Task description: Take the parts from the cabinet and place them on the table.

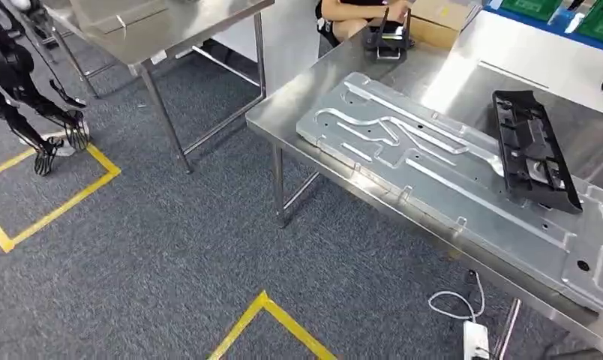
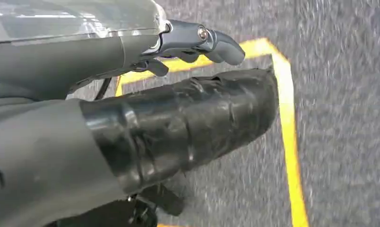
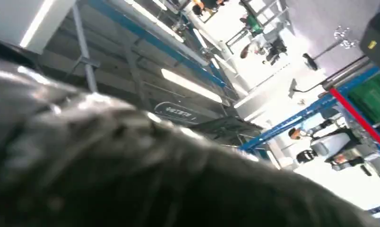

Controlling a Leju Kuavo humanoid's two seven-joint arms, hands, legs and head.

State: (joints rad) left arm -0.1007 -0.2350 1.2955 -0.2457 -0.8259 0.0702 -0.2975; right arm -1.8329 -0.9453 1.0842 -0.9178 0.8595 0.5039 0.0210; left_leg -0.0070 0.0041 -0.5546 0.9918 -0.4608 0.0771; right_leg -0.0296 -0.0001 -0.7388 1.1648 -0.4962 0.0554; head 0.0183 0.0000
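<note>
1. A black moulded plastic part (image 1: 535, 150), long and ribbed, is seen lying on a large embossed silver metal panel (image 1: 433, 169), near the panel's right end in the head view.
2. The silver metal panel is laid flat along the stainless steel tabletop (image 1: 471, 75), close to its front edge.
3. A second black framed part (image 1: 388, 37) is set at the far end of the same tabletop, just in front of a seated person (image 1: 351, 19) and beside a brown cardboard box (image 1: 441, 19).
4. The left robot hand (image 2: 178, 127) is seen in the left wrist view hanging over grey carpet (image 2: 349, 118) marked with yellow tape lines (image 2: 289, 142); its thick thumb is wrapped in glossy black tape, a dark finger (image 2: 211, 42) is stretched out apart from it, and nothing is held.
5. The right robot hand (image 3: 131, 170) is shown as a dark blurred mass in the right wrist view; whether it is spread or closed cannot be told.
6. A second steel table (image 1: 163, 30) is placed further left, and a white power strip (image 1: 475, 337) with its cable is left on the carpet.
</note>
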